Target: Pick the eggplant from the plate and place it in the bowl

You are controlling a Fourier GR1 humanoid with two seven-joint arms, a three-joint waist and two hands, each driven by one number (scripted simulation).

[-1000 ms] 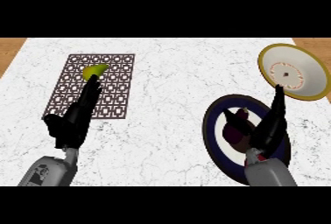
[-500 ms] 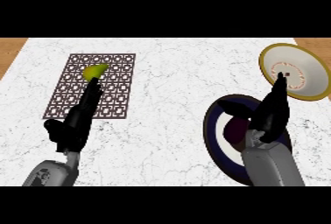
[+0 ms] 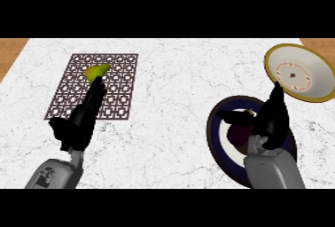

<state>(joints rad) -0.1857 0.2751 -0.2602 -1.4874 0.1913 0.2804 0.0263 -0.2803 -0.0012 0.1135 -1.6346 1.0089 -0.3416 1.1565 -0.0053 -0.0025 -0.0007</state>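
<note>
Head view looks steeply down on a white marbled worktop [image 3: 170,111] with wood-coloured strips at its far corners. At about four o'clock lies a round dark-blue plate [image 3: 219,133] with a white ring and a dark centre. On that centre rests the dark purple eggplant [image 3: 241,133], a rounded, glossy, nearly black-violet lump, only partly visible because the right hand [image 3: 271,119] stands over it. A small pale fleck near its upper end may be its stem, though that is too small to tell.

That black right hand rises from a grey forearm [image 3: 271,170] at the lower edge. Its fingers stretch straight toward one o'clock, their tips reaching the rim of the bowl, while the thumb juts out toward nine o'clock above the eggplant. Whether the palm touches the eggplant cannot be told; nothing is curled around it, so the hand reads as open.

At two o'clock sits the cream-coloured round bowl [image 3: 314,66] with an olive-gold rim and a reddish ring pattern inside, just beyond the plate's far edge.

At ten o'clock lies a dark brown lattice-patterned rectangular mat [image 3: 118,84], bearing a small yellow-green fruit [image 3: 98,71] near its far end. The left hand [image 3: 78,124] rests over the mat's near side, fingers straight and open, tips pointing at twelve o'clock just beside the fruit.
</note>
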